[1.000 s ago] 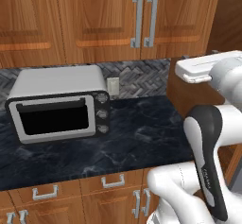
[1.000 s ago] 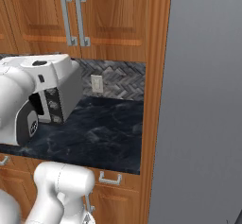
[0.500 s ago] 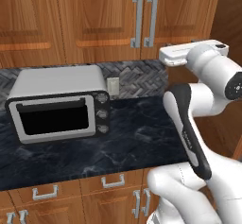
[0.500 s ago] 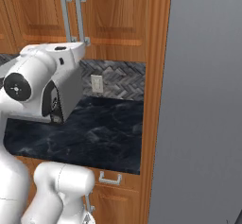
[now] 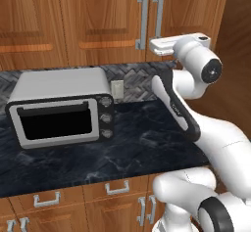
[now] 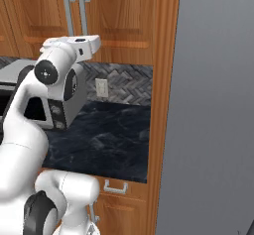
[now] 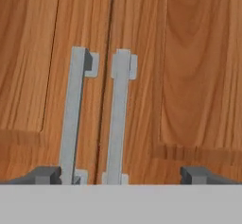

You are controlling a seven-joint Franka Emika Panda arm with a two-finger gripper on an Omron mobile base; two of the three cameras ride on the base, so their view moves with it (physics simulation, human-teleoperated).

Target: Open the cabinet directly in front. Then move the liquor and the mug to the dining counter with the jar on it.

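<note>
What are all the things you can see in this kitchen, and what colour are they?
cabinet: one, reddish-brown wood, on the wall above the counter, both doors shut.
bar handles: two, grey, upright, side by side where the doors meet.
toaster oven: one, silver with a dark window, on the counter's left part.
counter: one, black marbled, under the wall cabinet.
wall outlet: one, whitish, on the patterned backsplash beside the toaster oven.
low cabinets: brown wood with small silver handles, below the counter.
tall panel: one, grey, right of the cabinets.
pincer: one, dark tips, open, facing the bar handles.
</note>
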